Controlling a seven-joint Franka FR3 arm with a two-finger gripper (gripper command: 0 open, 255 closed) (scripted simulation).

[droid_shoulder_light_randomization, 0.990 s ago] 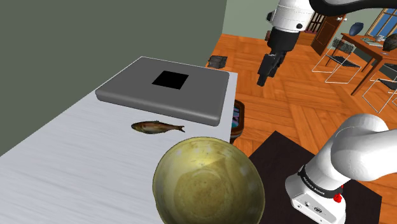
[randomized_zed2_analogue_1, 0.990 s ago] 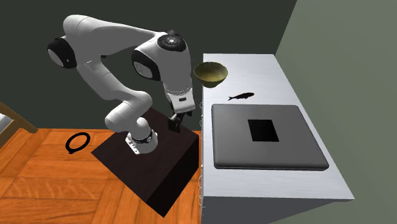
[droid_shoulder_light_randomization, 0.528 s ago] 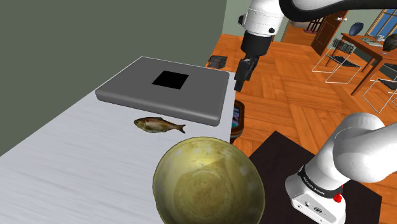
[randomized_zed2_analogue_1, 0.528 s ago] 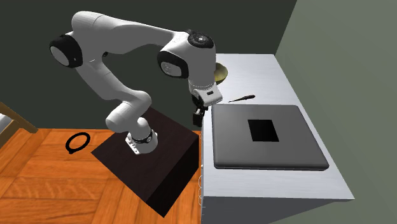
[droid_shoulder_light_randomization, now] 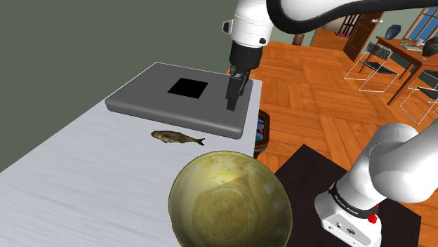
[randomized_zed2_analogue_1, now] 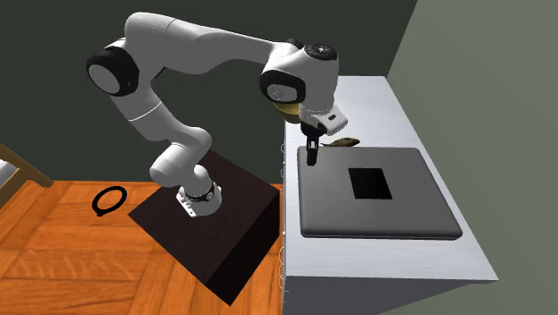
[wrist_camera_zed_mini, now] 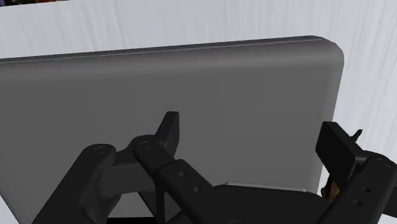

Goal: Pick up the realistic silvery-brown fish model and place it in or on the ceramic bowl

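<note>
The all-black two-finger gripper [droid_shoulder_light_randomization: 232, 104] is hovering over a corner of the flat dark-grey slab w/ a black square in its middle [droid_shoulder_light_randomization: 144, 95]. Its jaws are standing apart w/ nothing btwn them. The small silvery-brown fish model [droid_shoulder_light_randomization: 177, 137] is lying on the white counter [droid_shoulder_light_randomization: 77, 175] just beside the slab's long edge, not touching the gripper. The round olive-yellow glazed bowl [droid_shoulder_light_randomization: 230, 200] is sitting farther from the slab, past the fish.
</note>
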